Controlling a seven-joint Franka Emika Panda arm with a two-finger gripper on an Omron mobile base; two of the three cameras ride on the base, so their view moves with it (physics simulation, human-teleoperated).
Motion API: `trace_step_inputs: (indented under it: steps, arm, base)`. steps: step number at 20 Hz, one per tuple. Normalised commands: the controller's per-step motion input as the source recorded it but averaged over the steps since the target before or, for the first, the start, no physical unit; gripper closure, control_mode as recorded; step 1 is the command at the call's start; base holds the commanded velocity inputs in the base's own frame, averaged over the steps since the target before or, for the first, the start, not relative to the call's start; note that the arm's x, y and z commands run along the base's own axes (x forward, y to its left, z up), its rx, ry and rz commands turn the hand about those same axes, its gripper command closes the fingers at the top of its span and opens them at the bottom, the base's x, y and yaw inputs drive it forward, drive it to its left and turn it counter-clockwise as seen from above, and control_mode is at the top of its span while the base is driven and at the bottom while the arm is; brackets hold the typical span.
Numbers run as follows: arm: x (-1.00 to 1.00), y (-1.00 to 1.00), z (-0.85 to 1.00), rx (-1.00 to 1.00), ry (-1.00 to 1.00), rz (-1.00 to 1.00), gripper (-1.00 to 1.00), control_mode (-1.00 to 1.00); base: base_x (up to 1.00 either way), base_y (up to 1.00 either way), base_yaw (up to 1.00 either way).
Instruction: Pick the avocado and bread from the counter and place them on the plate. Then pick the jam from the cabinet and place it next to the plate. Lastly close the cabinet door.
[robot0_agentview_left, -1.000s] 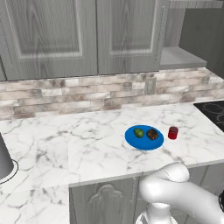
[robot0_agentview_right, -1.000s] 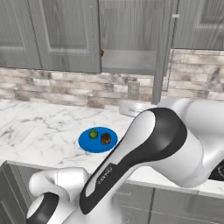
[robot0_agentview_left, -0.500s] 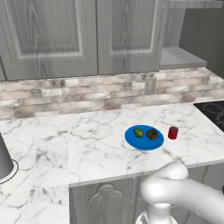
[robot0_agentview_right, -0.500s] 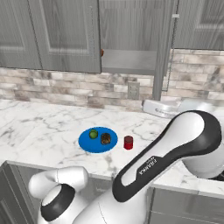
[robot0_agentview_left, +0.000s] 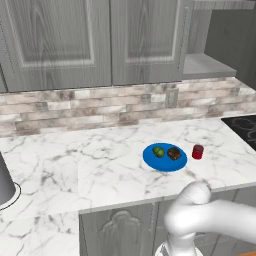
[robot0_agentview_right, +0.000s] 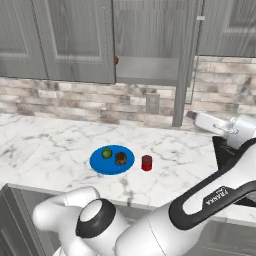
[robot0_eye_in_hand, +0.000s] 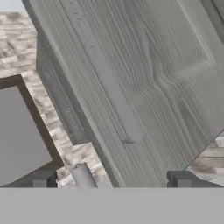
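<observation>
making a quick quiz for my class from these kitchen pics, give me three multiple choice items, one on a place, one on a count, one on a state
1. Where does the jam jar stand?
A. on the cabinet shelf
B. on the counter beside the plate
C. on the plate

2. How many food items lie on the plate?
A. none
B. two
C. four

3. How is the cabinet door?
A. shut
B. open, edge toward the room
C. missing

Answers:
1 B: the red jar stands just off the blue rim.
2 B: the avocado and the bread lie there.
3 B: the grey shelf shows behind it.
</observation>
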Motion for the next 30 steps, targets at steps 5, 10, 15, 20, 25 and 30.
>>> trace_step_inputs:
  steps: [5,10,15,20,25,30]
  arm:
    - [0.51,-0.09,-0.3,0.0,0.01,0.11,-1.0,-1.0]
    - [0.56,-0.15,-0.13,0.01,0.0,0.09,-1.0,-1.0]
    - [0.49,-0.1,-0.05,0.02,-0.04,0.03,-1.0,-1.0]
    - [0.08,0.48,-0.23,0.0,-0.21,0.0,-1.0,-1.0]
    - [0.1,0.89,-0.31,-0.01,-0.23,-0.06,-1.0,-1.0]
    - [0.0,1.0,-0.31,-0.03,-0.26,-0.09,-1.0,-1.0]
  base:
    - [0.0,0.0,0.0]
    - [0.0,0.0,0.0]
    - [0.0,0.0,0.0]
    - [0.0,0.0,0.0]
    - [0.0,0.0,0.0]
    - [0.0,0.0,0.0]
